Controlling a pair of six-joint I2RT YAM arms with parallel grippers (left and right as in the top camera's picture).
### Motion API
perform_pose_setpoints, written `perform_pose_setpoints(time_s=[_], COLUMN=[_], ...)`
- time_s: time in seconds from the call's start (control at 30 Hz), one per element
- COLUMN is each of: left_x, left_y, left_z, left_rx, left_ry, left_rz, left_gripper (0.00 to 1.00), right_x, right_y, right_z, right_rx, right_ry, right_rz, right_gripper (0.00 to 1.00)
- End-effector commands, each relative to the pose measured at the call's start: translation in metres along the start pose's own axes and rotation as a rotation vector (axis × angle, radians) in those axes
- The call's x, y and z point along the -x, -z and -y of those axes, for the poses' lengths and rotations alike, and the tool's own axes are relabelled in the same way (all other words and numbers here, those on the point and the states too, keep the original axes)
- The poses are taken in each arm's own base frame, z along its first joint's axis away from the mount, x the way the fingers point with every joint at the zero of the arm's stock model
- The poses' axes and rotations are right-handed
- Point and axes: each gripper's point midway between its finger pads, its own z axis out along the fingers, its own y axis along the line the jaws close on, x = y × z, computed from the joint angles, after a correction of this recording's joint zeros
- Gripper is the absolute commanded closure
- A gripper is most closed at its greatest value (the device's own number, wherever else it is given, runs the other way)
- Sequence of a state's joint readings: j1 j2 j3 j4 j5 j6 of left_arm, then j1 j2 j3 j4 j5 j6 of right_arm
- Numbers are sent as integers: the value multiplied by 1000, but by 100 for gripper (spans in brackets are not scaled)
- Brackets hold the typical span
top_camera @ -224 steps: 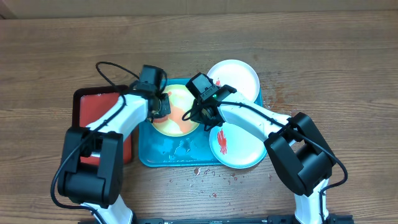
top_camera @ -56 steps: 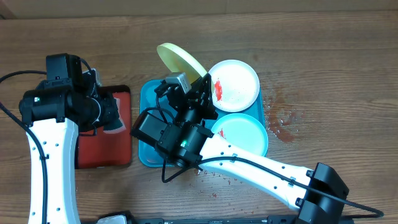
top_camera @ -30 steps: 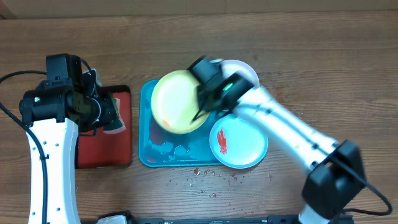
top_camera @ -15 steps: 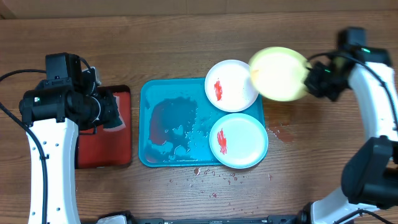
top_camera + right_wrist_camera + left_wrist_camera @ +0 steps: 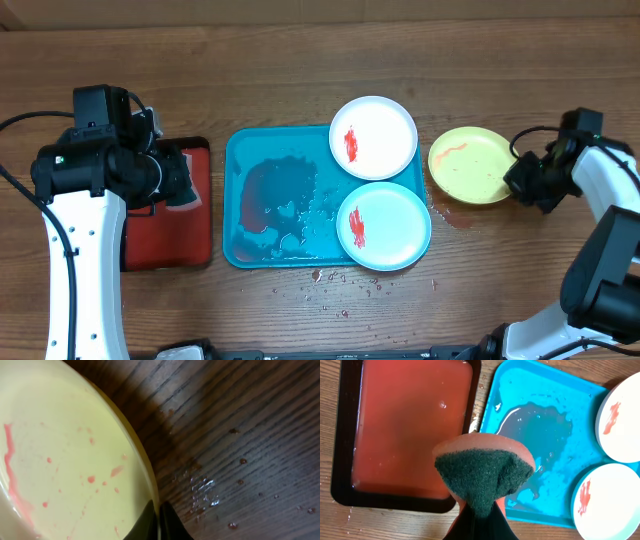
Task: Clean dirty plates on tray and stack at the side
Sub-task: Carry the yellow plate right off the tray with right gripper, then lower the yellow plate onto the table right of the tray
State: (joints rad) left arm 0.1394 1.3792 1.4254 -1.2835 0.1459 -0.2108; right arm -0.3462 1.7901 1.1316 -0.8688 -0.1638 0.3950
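1. Turquoise tray point(image 5: 238, 148) sits mid-table, wet, with a reddish puddle point(image 5: 265, 195) on its left half.
2. White plate point(image 5: 380, 135) overlaps the tray's top-right corner. It has a red smear left of centre.
3. Light-blue-rimmed plate point(image 5: 390, 228) lies at the tray's lower-right corner, just below the white plate, and also has a red smear left of centre.
4. Yellow-green plate point(image 5: 468, 165) is off the tray, face up on the wooden table point(image 5: 300, 70) just right of it. A faint pink streak and specks show inside.
5. Right gripper point(image 5: 159, 519) is clamped on that plate's right rim, jaws pinched onto the edge.
6. Left gripper point(image 5: 476, 522) is closed on a sponge point(image 5: 485, 472), green scouring face toward the wrist camera, orange backing behind. It hangs above the red tray's right edge.
7. Red tray point(image 5: 150, 245), dark-rimmed, holds reddish water. It lies left of the turquoise tray, close but not touching.
8. Droplets and red specks point(image 5: 340, 285) dot the wood below the turquoise tray's front edge.
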Motion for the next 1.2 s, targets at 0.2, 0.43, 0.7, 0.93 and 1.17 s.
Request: perform_pose_setpoints(time_s=[0.2,0.43,0.7,0.93,1.17], left_x=[0,-1,-1,-1,0], left_y=[1,1,1,1,1], left_z=[0,0,-1,-1,0], left_rx=[-4,-4,-3,-3,-4], left_ry=[5,6,6,6,6], left_rz=[6,4,1,1,6], left_gripper=[96,96,96,96,96], right_x=[7,-8,-22,-60,-84], right_y=[2,33,112,122,101], right_z=[9,-7,-42,-59,-64], right_rx=[-43,7,161,215,110], right_ry=[-21,47,179,304,398], right_rz=[60,-42,-22,-101,-129], right_gripper=[80,75,60,58,57])
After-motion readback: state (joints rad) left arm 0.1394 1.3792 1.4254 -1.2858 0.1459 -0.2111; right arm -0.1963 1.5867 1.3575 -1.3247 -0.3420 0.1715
